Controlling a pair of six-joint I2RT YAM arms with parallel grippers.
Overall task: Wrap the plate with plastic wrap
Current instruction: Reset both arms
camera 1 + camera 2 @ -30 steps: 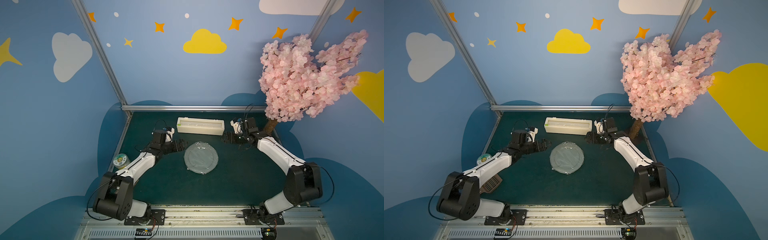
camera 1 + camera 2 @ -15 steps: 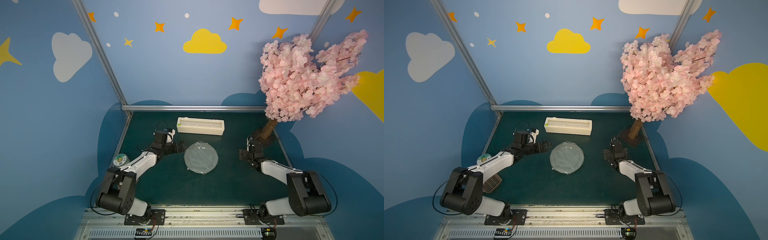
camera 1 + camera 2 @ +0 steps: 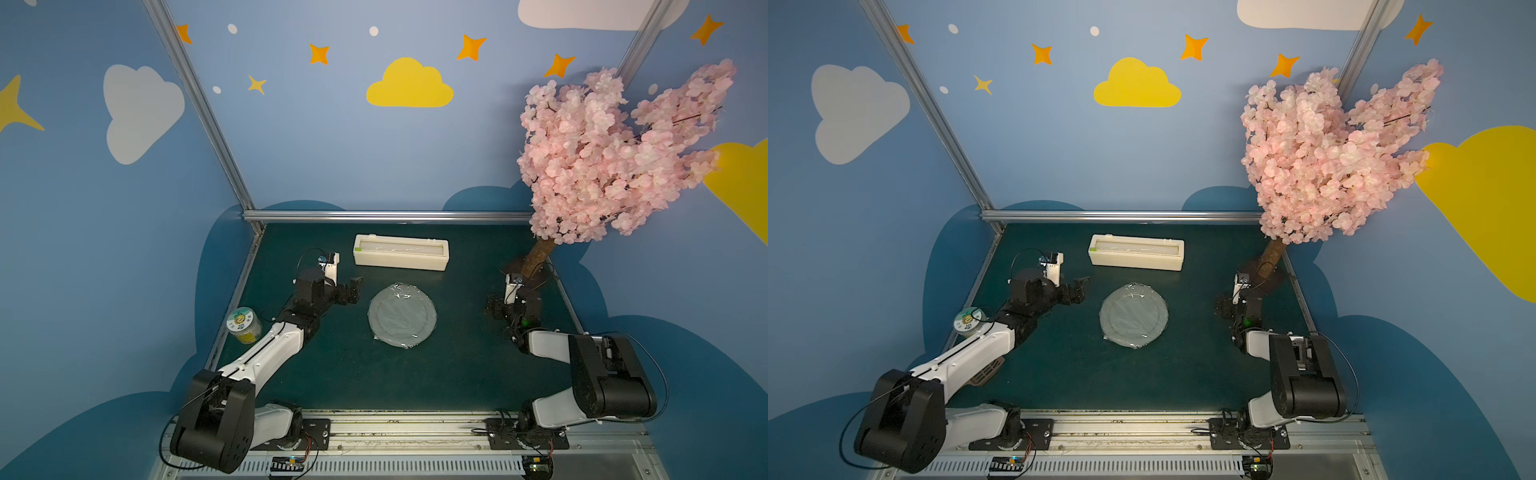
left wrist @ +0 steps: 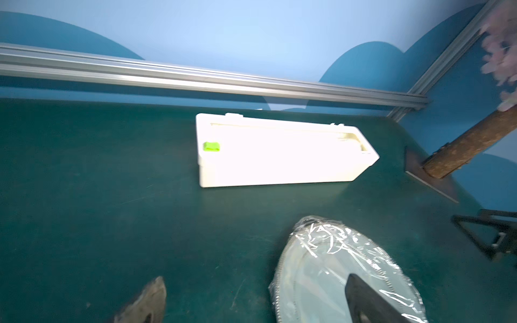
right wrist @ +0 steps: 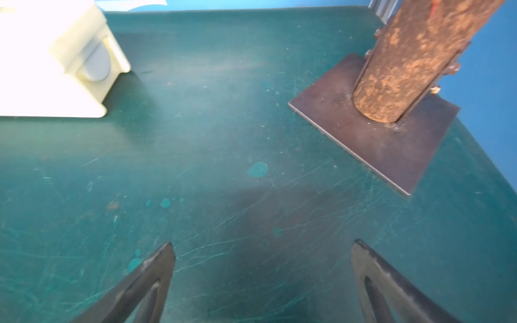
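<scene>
The plate (image 3: pixel 375 320) lies just in front of the cream box (image 3: pixel 401 252), with plastic wrap (image 4: pixel 321 237) stretched over it. The left gripper (image 4: pixel 256 278) is near the box's left end and the right gripper (image 5: pixel 263 243) off its right end. Both have jaws spread wide and hold nothing.

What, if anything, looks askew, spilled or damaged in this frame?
Nothing serious. The plastic wrap over the plate is wrinkled and bunches past the rim at the near edge, but the plate lies flat. The cream box sits upright. The green mat shows scratches and pale spots, which look like plain wear.
</scene>
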